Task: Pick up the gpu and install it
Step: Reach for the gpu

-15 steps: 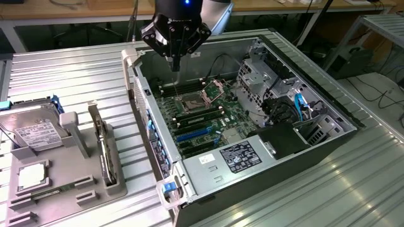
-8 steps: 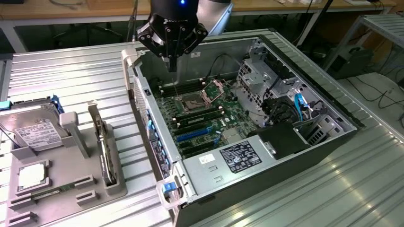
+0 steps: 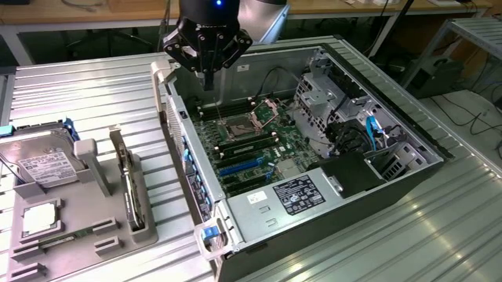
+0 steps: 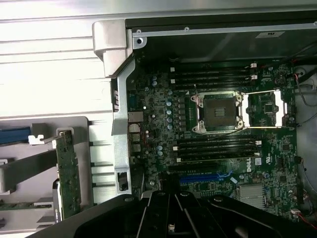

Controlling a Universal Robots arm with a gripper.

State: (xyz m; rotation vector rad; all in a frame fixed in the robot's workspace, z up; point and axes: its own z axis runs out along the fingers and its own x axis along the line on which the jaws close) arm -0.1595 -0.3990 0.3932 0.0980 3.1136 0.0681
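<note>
Jaws closed, gpu (image 3: 131, 188) well apart

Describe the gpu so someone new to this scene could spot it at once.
Beside the open computer case, on the exterior view's left, sits a grey holder tray. In the tray's slot nearest the case, the gpu stands on edge, a thin green card. The boxy silver hard drive with a white label, farther from the case, is much thicker.
</note>
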